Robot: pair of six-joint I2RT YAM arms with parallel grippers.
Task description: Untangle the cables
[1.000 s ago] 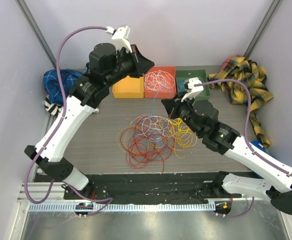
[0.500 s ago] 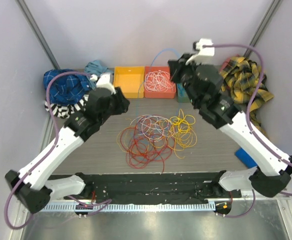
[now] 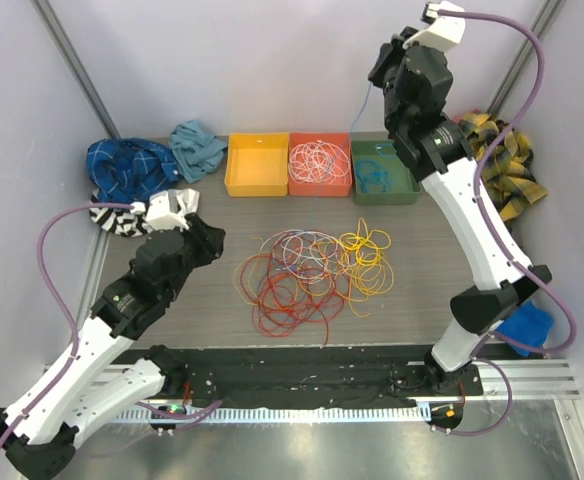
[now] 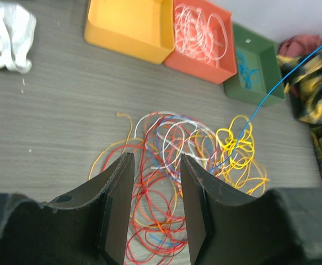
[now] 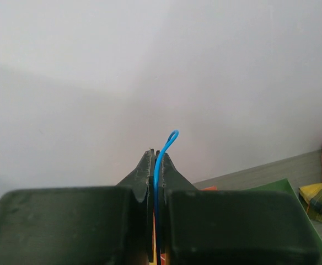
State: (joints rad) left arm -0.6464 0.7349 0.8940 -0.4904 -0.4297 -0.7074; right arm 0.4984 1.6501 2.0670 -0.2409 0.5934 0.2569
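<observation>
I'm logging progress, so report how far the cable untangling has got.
Done: pale cables lie in the red bin, blue ones in the green bin. In hand: the right gripper is shut on a blue cable, held high, its tail trailing to the pile. The left gripper is open to the left of it, holding nothing. Left: that red, orange, yellow and white pile on the table.

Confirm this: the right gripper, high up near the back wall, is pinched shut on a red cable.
Wrong colour: the cable is blue, not red. The right wrist view shows the right gripper, high up near the back wall, pinched shut on a blue cable.
</observation>
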